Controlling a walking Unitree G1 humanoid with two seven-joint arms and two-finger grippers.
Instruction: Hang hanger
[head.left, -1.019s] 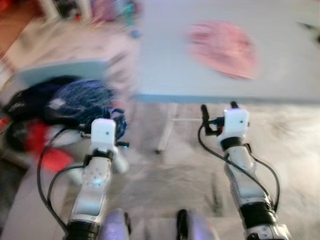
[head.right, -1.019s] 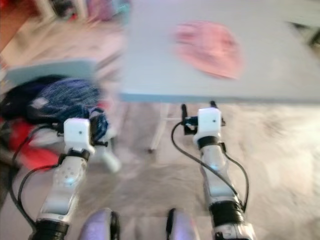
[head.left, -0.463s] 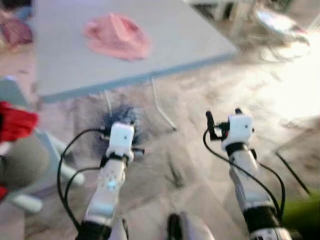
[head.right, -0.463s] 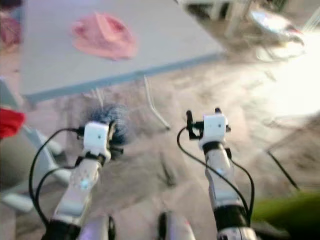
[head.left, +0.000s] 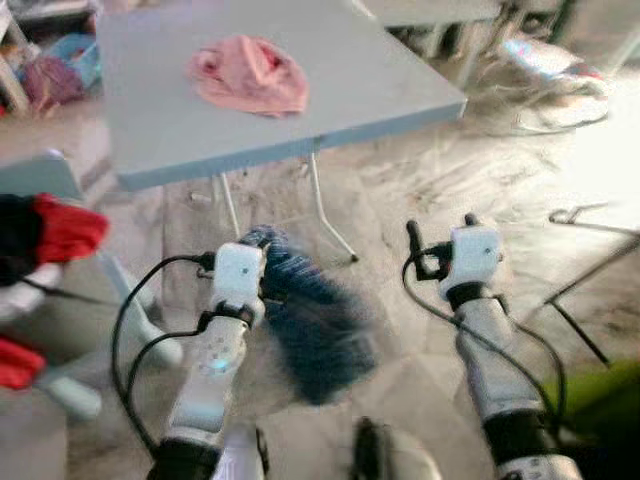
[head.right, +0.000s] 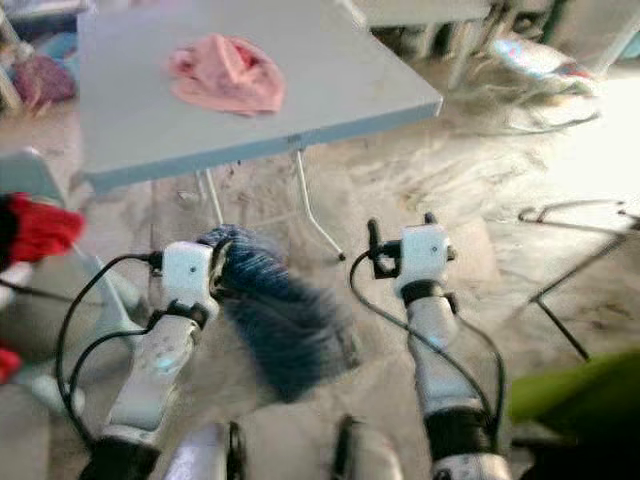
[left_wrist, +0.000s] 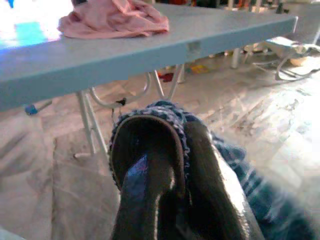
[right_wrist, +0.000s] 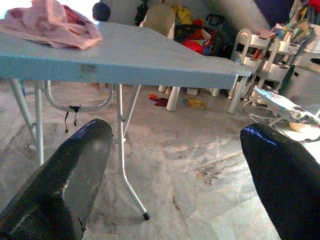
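My left gripper (left_wrist: 165, 165) is clamped on a dark blue garment (head.left: 310, 320) hanging centre frame. My right gripper (right_wrist: 175, 175) gapes wide, holding nothing. A pink cloth (head.left: 250, 75) lies on the folding table (head.left: 380, 80), upper left.

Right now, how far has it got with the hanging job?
Picked up: the left gripper is shut on a dark blue checked garment, which dangles above the marble floor. The right gripper is open and holds nothing. No hanger can be made out. Left: all the hanging. A pink cloth lies on the grey folding table.
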